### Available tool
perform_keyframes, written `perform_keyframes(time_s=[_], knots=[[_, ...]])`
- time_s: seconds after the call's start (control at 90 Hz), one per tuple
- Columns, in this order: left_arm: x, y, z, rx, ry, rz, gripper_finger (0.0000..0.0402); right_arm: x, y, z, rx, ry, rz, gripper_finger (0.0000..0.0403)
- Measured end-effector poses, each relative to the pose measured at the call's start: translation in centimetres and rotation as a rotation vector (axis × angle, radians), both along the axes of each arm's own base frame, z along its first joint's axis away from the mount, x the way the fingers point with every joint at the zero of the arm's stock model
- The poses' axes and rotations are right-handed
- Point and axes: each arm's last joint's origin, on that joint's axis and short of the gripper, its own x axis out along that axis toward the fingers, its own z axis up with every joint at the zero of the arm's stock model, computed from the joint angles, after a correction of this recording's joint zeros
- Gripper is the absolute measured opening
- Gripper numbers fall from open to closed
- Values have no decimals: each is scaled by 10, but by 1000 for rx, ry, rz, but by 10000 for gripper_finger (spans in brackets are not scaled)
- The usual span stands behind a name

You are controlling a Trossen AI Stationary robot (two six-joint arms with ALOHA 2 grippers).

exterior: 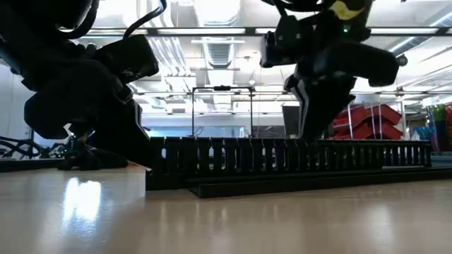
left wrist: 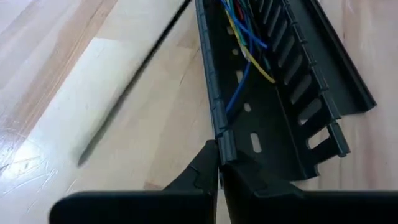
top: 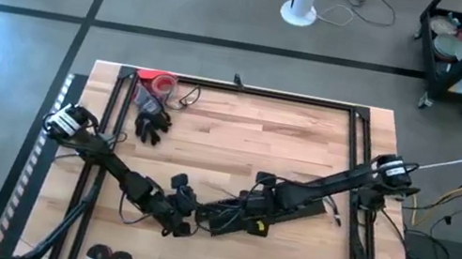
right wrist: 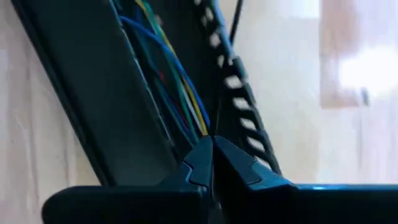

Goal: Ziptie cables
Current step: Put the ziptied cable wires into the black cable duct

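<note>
Here, left hand (left wrist: 219, 167) pinched on the slotted duct (left wrist: 273, 93) wall, right hand (right wrist: 212, 155) clamped on the cables (right wrist: 180, 81).

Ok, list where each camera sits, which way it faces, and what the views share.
High: overhead, straight down on the table, both arms.
Low: table height, level across the slotted duct; arms hang above.
Left wrist: past the left gripper, pinched on the duct's wall; cables inside.
Right wrist: past the right gripper, closed at the cables.
Shared: both wrist views show duct and cables.
</note>
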Motion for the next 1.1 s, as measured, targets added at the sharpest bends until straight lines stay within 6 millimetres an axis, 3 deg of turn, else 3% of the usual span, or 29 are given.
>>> perform_keyframes(time_s=[0.222, 0.556, 0.8, 0.956, 1.1], knots=[[0, 0, 0, 0, 0, 0, 0, 1, -1, 4, -3, -18, -1, 0], [0, 0, 0, 2, 2, -2, 0, 5, 3, 43, 6, -59, 16, 0], [-1, -1, 2, 15, 13, -37, 0, -2, 17, 76, -38, -195, 80, 0], [-2, -4, 2, 24, 36, -119, 0, -1, 33, 65, -36, -331, 232, 0], [-4, -5, 0, 29, 59, -190, 0, 2, 32, 42, -53, -375, 276, 2]])
